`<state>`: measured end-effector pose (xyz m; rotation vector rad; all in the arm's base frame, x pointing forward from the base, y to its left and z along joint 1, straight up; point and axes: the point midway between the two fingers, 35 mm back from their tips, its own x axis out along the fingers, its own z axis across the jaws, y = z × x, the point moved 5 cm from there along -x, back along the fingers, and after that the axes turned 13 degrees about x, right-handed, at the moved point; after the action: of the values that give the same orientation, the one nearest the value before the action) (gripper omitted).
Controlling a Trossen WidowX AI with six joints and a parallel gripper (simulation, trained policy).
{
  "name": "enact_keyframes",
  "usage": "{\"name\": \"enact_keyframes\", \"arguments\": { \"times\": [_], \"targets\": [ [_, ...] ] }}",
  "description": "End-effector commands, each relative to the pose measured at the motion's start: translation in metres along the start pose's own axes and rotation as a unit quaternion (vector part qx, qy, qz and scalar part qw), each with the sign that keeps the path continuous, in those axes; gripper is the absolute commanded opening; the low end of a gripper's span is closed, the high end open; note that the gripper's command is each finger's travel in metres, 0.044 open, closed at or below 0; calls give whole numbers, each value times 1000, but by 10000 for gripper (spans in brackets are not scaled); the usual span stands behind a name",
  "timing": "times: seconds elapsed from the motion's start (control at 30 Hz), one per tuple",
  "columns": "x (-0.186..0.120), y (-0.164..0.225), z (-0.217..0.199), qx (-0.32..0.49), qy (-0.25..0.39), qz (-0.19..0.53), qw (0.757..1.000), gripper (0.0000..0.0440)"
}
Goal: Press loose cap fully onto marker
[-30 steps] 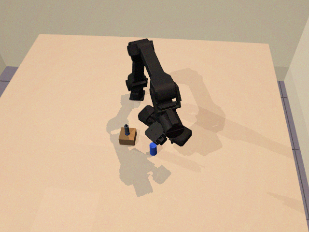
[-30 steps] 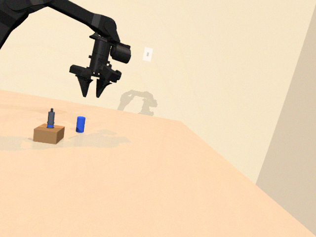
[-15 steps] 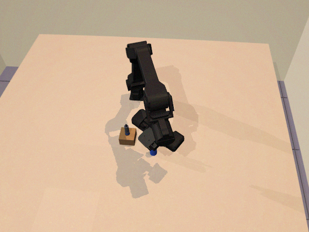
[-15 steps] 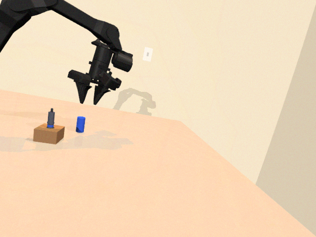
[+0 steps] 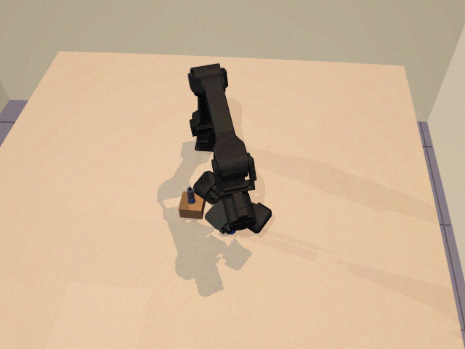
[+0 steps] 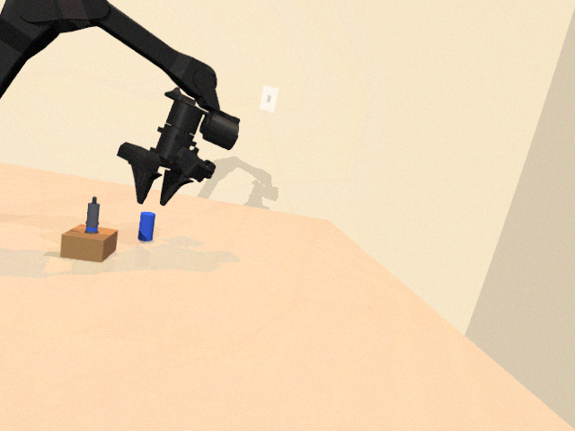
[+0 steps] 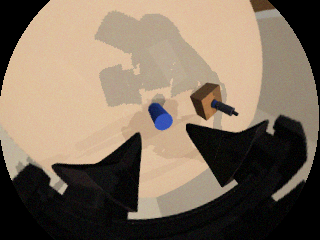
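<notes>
The marker [image 5: 190, 195] [image 6: 92, 215] [image 7: 225, 108], dark grey with a narrow tip and a blue band low down, stands upright in the holder block [image 5: 191, 211] [image 6: 83, 246] [image 7: 206, 102], its tip pointing up and uncapped. The block is brown, squat and box-shaped, flat on the desk. The cap [image 5: 232, 232] [image 6: 146, 226] [image 7: 161, 117], a plain blue cylinder, stands upright on the desk near the block, apart from it.
</notes>
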<state>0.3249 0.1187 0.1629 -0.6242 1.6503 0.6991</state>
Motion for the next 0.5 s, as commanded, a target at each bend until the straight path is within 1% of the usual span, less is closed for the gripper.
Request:
{"name": "enact_keyframes", "arguments": {
  "times": [0.0, 0.47],
  "targets": [
    [11, -2, -1, -11, 7, 4, 1000, 282],
    [45, -3, -1, -54, 20, 8, 998, 253]
  ]
}}
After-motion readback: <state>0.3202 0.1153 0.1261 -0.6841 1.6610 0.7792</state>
